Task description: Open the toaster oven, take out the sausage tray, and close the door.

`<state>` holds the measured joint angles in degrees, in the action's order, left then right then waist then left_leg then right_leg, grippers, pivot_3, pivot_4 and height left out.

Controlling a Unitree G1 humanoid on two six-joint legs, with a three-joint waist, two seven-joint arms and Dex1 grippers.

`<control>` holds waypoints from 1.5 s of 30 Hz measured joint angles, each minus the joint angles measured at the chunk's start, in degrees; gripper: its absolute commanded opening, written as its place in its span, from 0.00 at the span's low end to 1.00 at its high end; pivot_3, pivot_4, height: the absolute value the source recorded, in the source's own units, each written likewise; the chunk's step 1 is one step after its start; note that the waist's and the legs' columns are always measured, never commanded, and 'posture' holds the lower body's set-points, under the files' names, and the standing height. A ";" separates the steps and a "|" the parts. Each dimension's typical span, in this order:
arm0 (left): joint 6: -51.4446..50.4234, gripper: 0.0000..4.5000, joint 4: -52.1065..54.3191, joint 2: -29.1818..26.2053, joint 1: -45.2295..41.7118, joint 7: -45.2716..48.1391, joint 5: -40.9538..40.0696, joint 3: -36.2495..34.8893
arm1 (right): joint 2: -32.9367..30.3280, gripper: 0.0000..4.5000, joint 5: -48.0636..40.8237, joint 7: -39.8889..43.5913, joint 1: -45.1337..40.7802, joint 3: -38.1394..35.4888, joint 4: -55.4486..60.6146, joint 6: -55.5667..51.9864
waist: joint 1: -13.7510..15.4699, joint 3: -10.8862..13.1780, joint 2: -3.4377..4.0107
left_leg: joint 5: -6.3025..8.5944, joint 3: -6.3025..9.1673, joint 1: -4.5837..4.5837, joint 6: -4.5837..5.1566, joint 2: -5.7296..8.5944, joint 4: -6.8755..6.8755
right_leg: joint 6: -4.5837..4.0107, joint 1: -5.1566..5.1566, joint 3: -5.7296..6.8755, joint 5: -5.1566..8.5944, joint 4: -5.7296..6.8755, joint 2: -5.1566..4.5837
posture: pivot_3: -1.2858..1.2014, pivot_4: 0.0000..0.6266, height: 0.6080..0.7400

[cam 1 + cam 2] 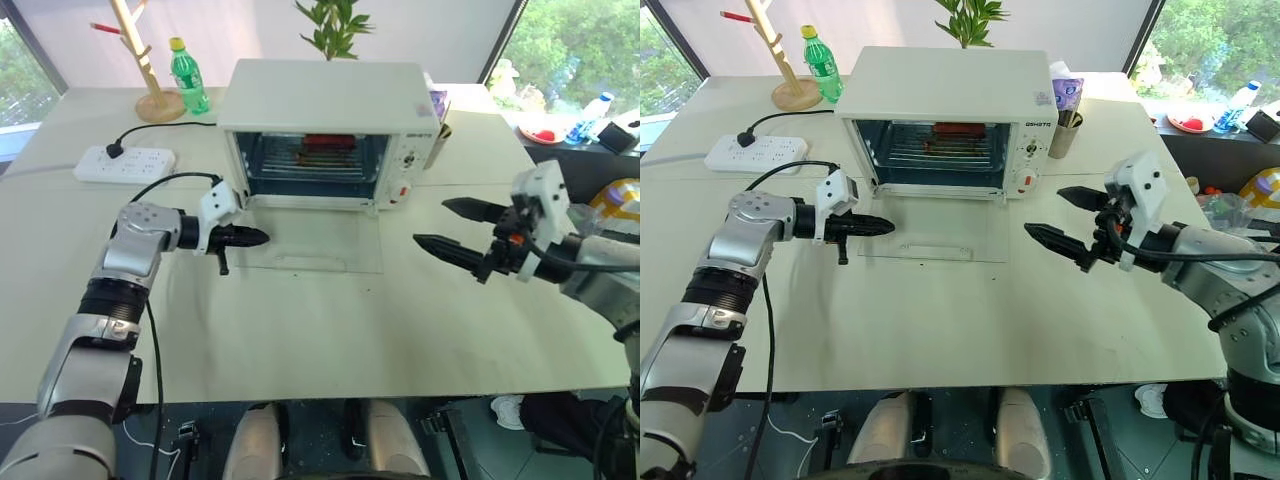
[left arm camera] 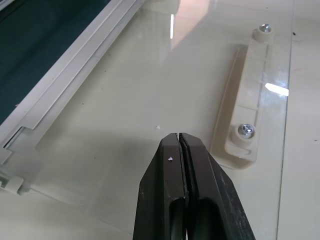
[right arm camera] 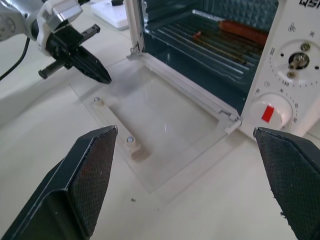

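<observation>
The right gripper has its two black fingers spread wide, one at each side. Between them lies the door — folded flat on the table, its glass clear, its handle fixed with two screws at the near edge. Behind stands the oven, open, with a wire rack and a red sausage deep inside. On its panel sit a dial and a knob with a red mark. The left gripper hovers just above the door's far corner — its fingers pressed together.
</observation>
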<state>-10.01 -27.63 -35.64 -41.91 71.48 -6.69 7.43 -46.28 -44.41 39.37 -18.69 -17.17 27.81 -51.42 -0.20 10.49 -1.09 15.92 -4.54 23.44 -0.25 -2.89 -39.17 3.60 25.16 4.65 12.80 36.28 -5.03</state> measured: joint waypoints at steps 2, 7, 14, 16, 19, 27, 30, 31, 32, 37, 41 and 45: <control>-2.84 0.41 2.06 -0.11 1.07 -0.42 -1.14 -0.54 | 0.35 1.00 1.04 -0.26 -2.27 2.12 -1.07 1.11 | -0.08 0.00 0.01 | 0.00 0.00 0.00 0.00 0.00 0.00 | 0.00 0.01 0.00 0.00 0.00 0.00 | 0.52 0.24 0.87; -16.29 0.99 12.65 -2.30 3.82 -0.54 -9.20 -5.38 | 3.58 1.00 5.28 -1.32 -9.90 9.69 -4.39 3.90 | -0.68 0.01 -0.01 | 0.00 0.02 0.02 0.00 -0.04 0.00 | 0.00 0.06 -0.01 0.00 0.04 0.03 | 0.52 0.24 0.87; -35.90 0.99 28.90 -7.12 3.26 -6.75 -22.43 -16.44 | 11.05 1.00 17.34 -3.70 -20.50 23.17 -10.87 10.79 | -0.46 0.00 0.00 | -0.01 0.02 0.00 -0.02 -0.02 0.00 | 0.00 0.03 -0.01 0.00 0.05 0.02 | 0.52 0.24 0.87; -38.51 0.99 30.69 -7.55 3.52 -9.17 -23.63 -17.52 | 13.10 1.00 22.93 -4.16 -22.32 28.49 -13.64 14.52 | -0.38 0.00 0.00 | -0.02 0.03 0.01 -0.02 -0.01 0.00 | 0.00 0.03 0.00 0.00 0.05 0.02 | 0.52 0.24 0.87; -40.56 0.99 32.72 -8.20 4.29 -11.33 -25.14 -17.94 | 15.27 1.00 32.15 -5.04 -24.36 35.14 -20.51 21.73 | -0.47 0.00 -0.02 | -0.03 0.00 0.03 -0.04 0.03 0.00 | 0.00 0.04 -0.01 0.00 0.04 -0.01 | 0.52 0.24 0.87; -40.41 0.99 34.57 -10.52 8.33 -13.04 -26.45 -17.84 | 21.13 1.00 51.03 -8.20 -31.66 43.89 -41.73 41.02 | -0.75 0.00 -0.01 | -0.17 0.01 0.03 -0.30 0.00 0.04 | -0.01 0.09 -0.01 0.00 0.06 0.01 | 0.52 0.24 0.87; -40.03 0.99 34.56 -10.76 8.72 -13.23 -26.50 -17.85 | 24.32 1.00 55.65 -10.69 -34.31 44.47 -50.93 47.36 | -0.75 0.00 -0.01 | -0.22 0.01 0.03 -0.38 0.00 0.04 | -0.01 0.08 -0.01 0.00 0.06 0.01 | 0.52 0.24 0.87; -39.83 0.99 34.59 -10.81 8.85 -13.27 -26.54 -17.87 | 25.35 1.00 56.90 -11.86 -35.27 44.61 -53.85 49.01 | -0.76 0.00 -0.01 | -0.24 0.01 0.03 -0.41 0.00 0.04 | -0.01 0.08 -0.01 0.00 0.06 0.01 | 0.52 0.24 0.87; -39.64 0.99 34.63 -10.91 9.08 -13.37 -26.59 -17.88 | 26.55 1.00 58.55 -13.49 -36.70 45.01 -57.79 51.32 | -0.82 0.00 -0.01 | -0.29 0.00 0.03 -0.50 0.00 0.04 | -0.01 0.08 -0.01 0.00 0.06 0.00 | 0.52 0.24 0.87; -39.35 0.99 34.74 -11.00 9.70 -14.15 -27.00 -17.87 | 30.29 1.00 64.59 -19.78 -42.82 45.37 -73.11 59.28 | -0.85 0.01 0.00 | -0.32 0.00 0.03 -0.56 0.00 0.06 | -0.01 0.08 -0.02 0.00 0.06 0.00 | 0.52 0.24 0.87; -38.97 0.99 34.74 -11.24 9.70 -14.35 -27.29 -17.89 | 33.30 1.00 67.66 -23.12 -45.60 45.44 -82.10 63.36 | -1.00 0.01 0.00 | -0.34 0.01 0.03 -0.60 0.00 0.08 | -0.01 0.09 -0.02 0.00 0.06 0.00 | 0.52 0.24 0.87; -38.33 1.00 34.66 -11.37 9.69 -14.48 -27.65 -17.90 | 34.95 0.69 69.76 -25.93 -48.05 45.45 -88.23 66.13 | -0.99 0.01 0.01 | -0.36 0.01 0.03 -0.63 -0.01 0.09 | -0.02 0.09 -0.02 0.00 0.06 -0.01 | 0.52 0.24 0.87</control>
<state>-48.35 7.03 -47.00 -32.22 56.99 -34.34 -10.47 -11.33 25.35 13.44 -66.74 28.27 -60.42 14.71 -1.19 10.51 -1.08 15.56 -4.54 23.47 -0.87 -2.90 -39.07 3.59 25.25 4.63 12.80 36.33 -5.04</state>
